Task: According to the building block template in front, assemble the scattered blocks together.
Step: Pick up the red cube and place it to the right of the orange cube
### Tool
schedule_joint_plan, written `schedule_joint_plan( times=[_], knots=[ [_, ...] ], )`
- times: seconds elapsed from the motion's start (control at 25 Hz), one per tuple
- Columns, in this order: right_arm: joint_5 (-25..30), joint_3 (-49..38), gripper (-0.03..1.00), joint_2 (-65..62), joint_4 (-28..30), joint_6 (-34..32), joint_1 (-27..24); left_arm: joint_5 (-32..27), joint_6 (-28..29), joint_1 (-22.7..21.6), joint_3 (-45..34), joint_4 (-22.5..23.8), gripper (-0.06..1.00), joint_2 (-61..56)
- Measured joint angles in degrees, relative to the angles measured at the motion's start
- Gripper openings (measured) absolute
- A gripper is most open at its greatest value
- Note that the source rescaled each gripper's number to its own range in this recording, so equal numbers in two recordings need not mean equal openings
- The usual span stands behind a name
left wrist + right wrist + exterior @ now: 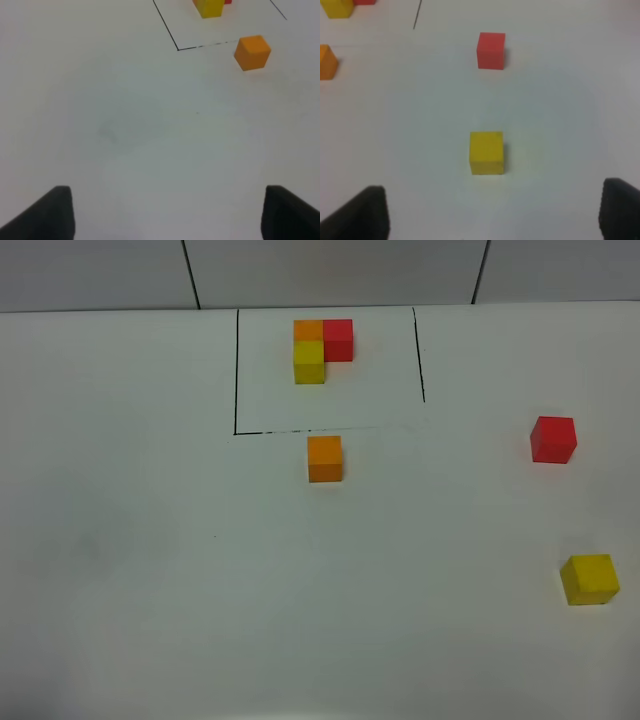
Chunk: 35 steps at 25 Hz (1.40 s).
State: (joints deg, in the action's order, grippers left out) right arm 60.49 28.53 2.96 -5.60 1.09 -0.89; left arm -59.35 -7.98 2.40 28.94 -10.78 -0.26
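Note:
The building block template [322,348] is an L of orange, red and yellow cubes inside a thin black outline at the back of the table. Of the scattered blocks, the orange cube [325,458] sits just in front of the outline, the red cube [553,439] far right, and the yellow cube [589,579] nearer on the right. Neither arm shows in the high view. My left gripper [172,215] is open and empty, well short of the orange cube [252,52]. My right gripper [492,212] is open and empty, with the yellow cube [486,152] just ahead and the red cube [491,50] beyond.
The white table [150,560] carries only the cubes and the drawn black outline [236,380]. A grey panelled wall [330,270] runs along its far edge. The orange cube [326,62] and part of the template [337,7] show at the edge of the right wrist view.

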Motion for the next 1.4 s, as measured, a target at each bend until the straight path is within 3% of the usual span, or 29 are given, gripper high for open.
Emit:
schedule_joint_plan(
  times=[0.8,1.12,1.4],
  knots=[
    [0.0,0.0,0.80,0.0,0.0,-0.1,0.0,0.0,0.2,0.0,0.0,0.2,0.70,0.0],
    [0.0,0.0,0.80,0.0,0.0,-0.1,0.0,0.0,5.4,0.0,0.0,4.2,0.70,0.0],
    [0.0,0.0,0.80,0.0,0.0,-0.1,0.0,0.0,5.9,0.0,0.0,4.5,0.70,0.0]
  ],
)
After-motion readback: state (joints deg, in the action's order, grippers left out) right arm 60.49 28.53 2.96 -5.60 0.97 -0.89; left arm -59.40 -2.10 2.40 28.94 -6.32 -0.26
